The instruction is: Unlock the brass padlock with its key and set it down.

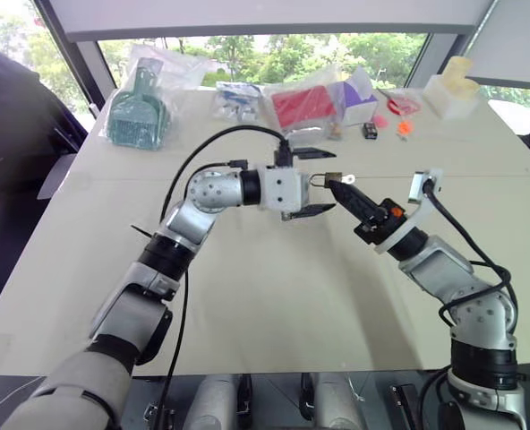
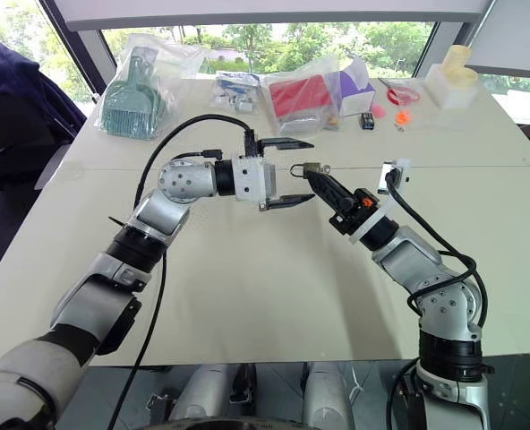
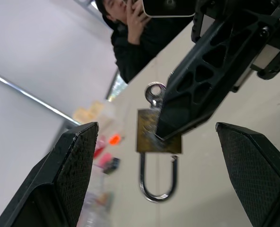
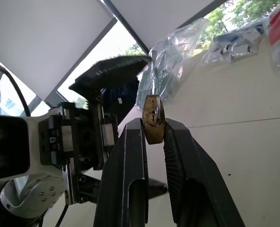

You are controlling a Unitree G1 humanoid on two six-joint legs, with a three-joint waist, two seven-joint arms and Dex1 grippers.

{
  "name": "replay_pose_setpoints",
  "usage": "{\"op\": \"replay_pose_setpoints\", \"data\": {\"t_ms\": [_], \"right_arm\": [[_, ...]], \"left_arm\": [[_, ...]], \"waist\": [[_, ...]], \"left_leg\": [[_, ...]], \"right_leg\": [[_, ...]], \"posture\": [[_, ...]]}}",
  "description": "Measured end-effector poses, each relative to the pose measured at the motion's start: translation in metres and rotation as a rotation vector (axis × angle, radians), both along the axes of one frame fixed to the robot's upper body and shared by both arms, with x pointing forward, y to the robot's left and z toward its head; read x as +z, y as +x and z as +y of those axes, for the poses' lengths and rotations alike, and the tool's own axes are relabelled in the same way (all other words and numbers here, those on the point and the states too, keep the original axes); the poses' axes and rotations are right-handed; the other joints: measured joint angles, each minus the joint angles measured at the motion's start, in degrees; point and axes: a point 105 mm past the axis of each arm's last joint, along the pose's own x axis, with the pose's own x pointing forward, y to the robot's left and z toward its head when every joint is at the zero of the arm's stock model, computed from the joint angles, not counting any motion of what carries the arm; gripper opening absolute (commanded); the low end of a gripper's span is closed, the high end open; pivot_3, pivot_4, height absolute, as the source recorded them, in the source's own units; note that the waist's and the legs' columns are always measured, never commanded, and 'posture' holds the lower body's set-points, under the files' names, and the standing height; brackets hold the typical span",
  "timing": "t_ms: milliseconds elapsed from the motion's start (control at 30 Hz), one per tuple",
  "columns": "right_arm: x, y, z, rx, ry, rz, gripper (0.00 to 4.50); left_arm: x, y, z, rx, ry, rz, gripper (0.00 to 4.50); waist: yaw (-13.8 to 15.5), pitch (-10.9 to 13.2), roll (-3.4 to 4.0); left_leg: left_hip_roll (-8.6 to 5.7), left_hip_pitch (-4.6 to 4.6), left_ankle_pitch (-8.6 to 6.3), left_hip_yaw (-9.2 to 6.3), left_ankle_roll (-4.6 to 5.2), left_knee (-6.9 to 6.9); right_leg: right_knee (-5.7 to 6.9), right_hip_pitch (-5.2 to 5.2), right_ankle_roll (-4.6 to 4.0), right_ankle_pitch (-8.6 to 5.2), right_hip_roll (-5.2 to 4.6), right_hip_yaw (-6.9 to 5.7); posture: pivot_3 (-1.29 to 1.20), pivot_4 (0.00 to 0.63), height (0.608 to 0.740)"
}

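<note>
The right claw is closed on the brass padlock, pinching the lock body between its two black fingertips above the tabletop, roughly at the centre of the head views. In the left wrist view the padlock has its silver shackle swung open, one leg free of the body, and the round bow of the key protrudes from the opposite end of the body (the key blade itself is hidden inside the lock and behind the finger). The right wrist view shows the brass body edge-on, seated between the two fingers. The left claw is open, its fingers spread wide; one finger sits at 12 o'clock of the padlock and the other at 6 o'clock, and neither touches the lock or the key. The left claw points across the scene toward the right claw, the two meeting nearly tip to tip. At the far edge of the tabletop, at 12 o'clock from the padlock, lie several clear bags: one with a green item at 10 o'clock, one with a red item, plus a small black box and a pale yellow object at 2 o'clock. A person in dark clothing appears beyond the tabletop in the left wrist view
</note>
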Motion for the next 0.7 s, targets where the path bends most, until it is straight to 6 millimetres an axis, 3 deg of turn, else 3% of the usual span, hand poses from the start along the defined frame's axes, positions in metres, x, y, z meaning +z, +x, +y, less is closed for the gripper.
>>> {"op": "replay_pose_setpoints", "data": {"t_ms": [200, 367, 700], "right_arm": [[0.0, 0.001, -0.001, -0.008, -0.006, 0.0, 0.01], [0.0, 0.001, -0.001, -0.007, -0.006, -0.001, 0.01], [0.003, -0.002, 0.003, 0.011, -0.004, -0.008, 0.01]], "left_arm": [[0.007, 0.019, 0.028, 0.097, -0.071, 0.235, 4.12], [0.013, 0.023, 0.023, 0.096, -0.113, 0.266, 4.12], [0.001, 0.03, 0.016, 0.1, -0.099, 0.286, 4.12]], "waist": [[0.2, 0.0, 0.0], [0.2, 0.0, 0.0], [0.2, 0.0, 0.0]], "left_leg": [[-0.02, 0.02, 0.01, -0.02, -0.02, 0.01], [-0.05, 0.03, 0.06, -0.02, -0.1, 0.01], [-0.04, 0.04, 0.02, -0.04, -0.03, 0.01]], "right_leg": [[0.03, 0.04, 0.01, -0.01, 0.01, 0.0], [-0.02, 0.1, 0.01, -0.01, 0.01, 0.0], [-0.03, 0.09, 0.0, -0.01, 0.01, 0.0]], "posture": [[0.0, 0.15, 0.735], [0.0, 0.15, 0.735], [0.0, 0.15, 0.735]]}}
